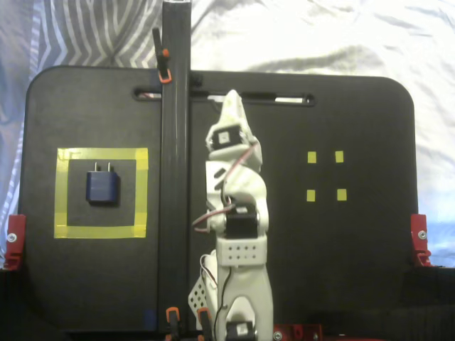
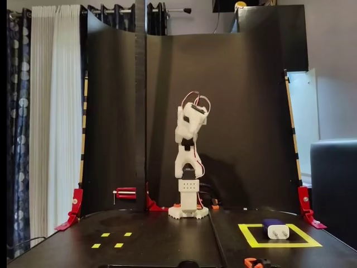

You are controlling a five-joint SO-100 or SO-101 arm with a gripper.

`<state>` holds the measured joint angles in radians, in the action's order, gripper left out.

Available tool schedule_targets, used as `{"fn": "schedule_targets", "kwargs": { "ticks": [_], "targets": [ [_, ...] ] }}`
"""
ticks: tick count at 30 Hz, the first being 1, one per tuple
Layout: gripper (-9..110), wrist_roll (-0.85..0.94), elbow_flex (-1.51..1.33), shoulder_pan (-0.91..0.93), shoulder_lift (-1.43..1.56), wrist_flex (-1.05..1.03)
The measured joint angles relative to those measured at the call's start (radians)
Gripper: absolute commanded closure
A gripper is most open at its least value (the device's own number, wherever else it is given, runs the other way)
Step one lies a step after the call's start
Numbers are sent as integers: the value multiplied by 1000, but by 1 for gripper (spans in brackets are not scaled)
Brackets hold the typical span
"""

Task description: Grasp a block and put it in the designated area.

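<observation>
The block (image 1: 102, 187) is lying flat inside the yellow tape square (image 1: 141, 192), on the black area the tape encloses, with its two silvery prongs pointing toward the top of the top-down fixed view. It is sitting a little toward the upper middle of the square and is not touching the tape on any side. In the front-facing fixed view the same block (image 2: 275, 228) is resting within the tape square (image 2: 250, 237) at the lower right, prongs facing the camera.

The arm (image 1: 237, 213) is standing folded up near the middle of the counter (image 1: 355, 270), well apart from the block. In the top-down fixed view the gripper (image 1: 232, 106) is reaching toward the far edge of the counter, near a long slot there; in the front-facing fixed view the gripper (image 2: 195, 114) is tucked at the top of the folded arm, high above the counter. It is holding nothing, and its jaws are closed.

Four small yellow tape squares (image 1: 325, 175) are sitting on the opposite side of the counter from the big square. A dark vertical post (image 1: 175, 163) is crossing the top-down fixed view between the arm and the tape square.
</observation>
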<state>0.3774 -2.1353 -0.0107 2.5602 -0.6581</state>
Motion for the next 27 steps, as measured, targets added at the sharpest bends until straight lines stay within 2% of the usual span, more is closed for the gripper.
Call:
{"fn": "schedule_targets", "kwargs": {
  "ticks": [6, 11, 17, 27],
  "targets": [
    [102, -161, -170, 23, 106, 112],
    [102, -273, -396, 52, 190, 308],
    [102, -295, -635, 58, 290, 474],
    [102, -295, -865, 48, 502, 483]
  ]
}}
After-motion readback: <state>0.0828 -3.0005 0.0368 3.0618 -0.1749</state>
